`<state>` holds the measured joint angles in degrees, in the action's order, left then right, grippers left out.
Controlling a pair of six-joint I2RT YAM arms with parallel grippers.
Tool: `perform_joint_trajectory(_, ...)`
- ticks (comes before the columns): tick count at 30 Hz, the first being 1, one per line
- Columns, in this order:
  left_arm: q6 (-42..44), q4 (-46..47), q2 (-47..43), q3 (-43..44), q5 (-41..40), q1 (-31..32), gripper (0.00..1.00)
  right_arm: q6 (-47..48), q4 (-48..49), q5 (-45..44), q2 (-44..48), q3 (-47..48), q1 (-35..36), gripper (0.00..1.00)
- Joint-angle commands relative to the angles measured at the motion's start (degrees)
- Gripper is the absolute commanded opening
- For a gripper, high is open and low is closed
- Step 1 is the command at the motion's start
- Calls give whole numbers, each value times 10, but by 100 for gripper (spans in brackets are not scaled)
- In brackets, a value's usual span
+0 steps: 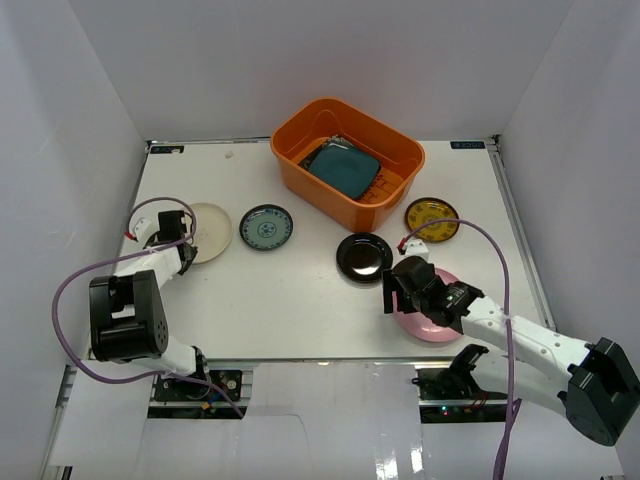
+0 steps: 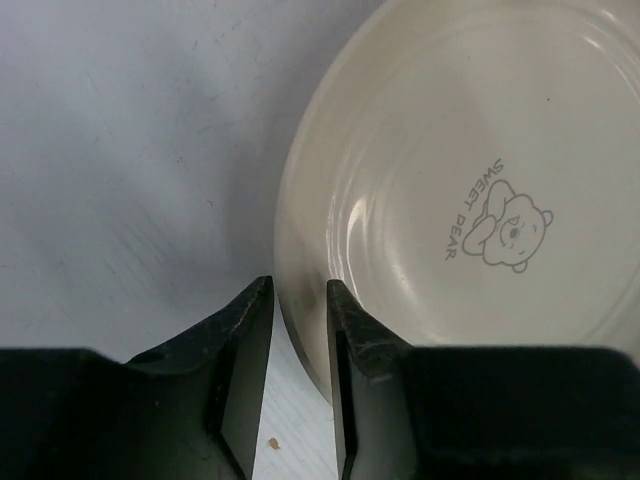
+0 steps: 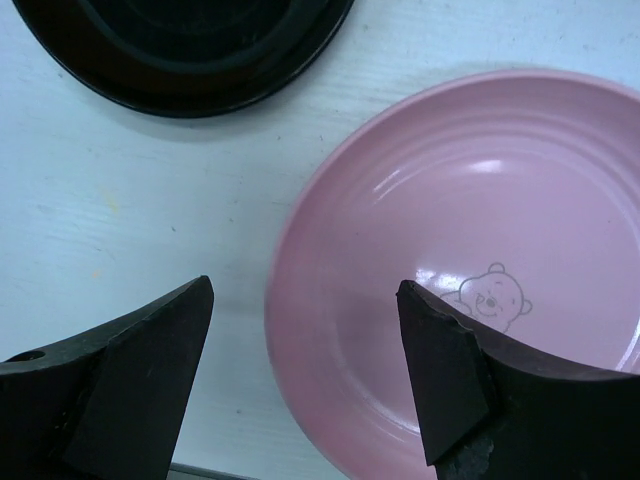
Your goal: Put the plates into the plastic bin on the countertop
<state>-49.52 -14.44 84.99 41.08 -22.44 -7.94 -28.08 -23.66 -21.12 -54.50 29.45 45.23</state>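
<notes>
The orange plastic bin [image 1: 300, 128] stands at the back of the white countertop [image 1: 290, 310] with a teal square plate [image 1: 345, 168] in it. A cream plate [image 1: 210, 232], a teal-patterned plate [image 1: 266, 227], a glossy black plate [image 1: 363, 256], a yellow-patterned plate [image 1: 432, 218] and a pink plate [image 1: 437, 322] lie on the countertop. My left gripper [image 2: 300, 285] is closing on the near rim of the cream plate [image 2: 470, 180], one finger inside and one outside. My right gripper [image 3: 305, 300] is open astride the left rim of the pink plate [image 3: 480, 220].
The black plate [image 3: 190, 50] lies just beyond the right gripper. White walls close in the left, right and back sides. Metal rails edge the countertop. A purple cable loops off each arm.
</notes>
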Motion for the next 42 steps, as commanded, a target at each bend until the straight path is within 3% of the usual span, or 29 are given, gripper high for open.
perform_joint_trajectory(1, 27, -10, -4, 19, -22, -3, 38, -15, -27, -27, -19, 13, 20, 81)
perform_joint_trajectory(6, 50, -16, -2, 29, -16, -3, 0, -24, -26, -47, -36, 4, 37, 81)
perform_joint_trajectory(11, 77, -31, -51, 55, 34, -3, 0, -13, -9, -32, -65, 0, 42, 77)
perform_joint_trajectory(14, 85, -30, -129, 67, 83, 5, 0, -8, 9, -29, -91, -5, 43, 70)
perform_joint_trajectory(17, 92, -32, -184, 106, 115, 35, 0, -5, 15, -29, -112, -3, 44, 57)
perform_joint_trajectory(18, 93, -38, -192, 135, 115, 61, 0, -5, 15, -29, -114, -3, 45, 43)
perform_joint_trajectory(22, 92, -47, -200, 217, 102, 142, 0, -6, 15, -27, -94, -8, 45, 8)
perform_joint_trajectory(24, 80, -46, -183, 267, 113, 175, 0, -6, 10, -20, -76, -10, 46, 8)
perform_joint_trajectory(27, 86, -38, -126, 330, 114, 237, 0, -6, 9, -7, -39, -17, 48, 8)
perform_joint_trajectory(30, 111, -33, -27, 460, 99, 313, 0, -5, 9, 2, 0, -21, 49, 8)
perform_joint_trajectory(35, 144, -63, 185, 644, 102, 352, 0, -4, -12, -2, 52, -11, 51, 8)
perform_joint_trajectory(42, 178, -139, 399, 896, 102, 360, 0, -1, -70, -36, 113, 26, 57, 8)
